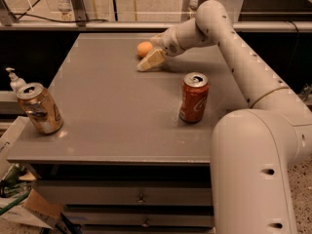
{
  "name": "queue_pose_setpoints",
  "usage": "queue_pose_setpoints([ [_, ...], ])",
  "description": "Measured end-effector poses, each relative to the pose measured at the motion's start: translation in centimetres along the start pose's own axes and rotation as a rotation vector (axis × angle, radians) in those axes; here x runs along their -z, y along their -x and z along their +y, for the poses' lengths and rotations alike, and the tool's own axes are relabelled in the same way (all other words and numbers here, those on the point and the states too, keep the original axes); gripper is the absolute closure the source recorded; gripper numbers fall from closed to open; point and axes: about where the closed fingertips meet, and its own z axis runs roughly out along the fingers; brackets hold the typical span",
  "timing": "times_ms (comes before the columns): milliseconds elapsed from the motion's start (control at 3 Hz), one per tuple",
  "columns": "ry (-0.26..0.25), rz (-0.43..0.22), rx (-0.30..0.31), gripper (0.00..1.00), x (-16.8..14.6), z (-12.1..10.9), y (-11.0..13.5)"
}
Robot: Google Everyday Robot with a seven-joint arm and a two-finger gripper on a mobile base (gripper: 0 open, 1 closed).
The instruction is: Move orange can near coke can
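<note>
- Only one orange, a round fruit, lies well beyond the single coke can (194,97).
- One gripper (151,61) just beside that fruit; mostly open; closing or not, cannot tell.
- One dented gold can (40,108), far left of the coke can.

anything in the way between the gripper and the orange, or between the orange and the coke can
Nothing visible. The gripper is right beside the orange at the far side, and bare tabletop runs from there to the coke can. The gold can stands far left.
</note>
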Motion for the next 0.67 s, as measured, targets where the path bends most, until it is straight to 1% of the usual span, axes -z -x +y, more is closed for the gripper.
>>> queue_pose_setpoints([
  [333, -0.023, 0.013, -0.028, 0.41, 0.9, -0.7, -0.4],
  [667, -0.056, 0.032, -0.055, 0.64, 3.9, -0.8, -0.8],
])
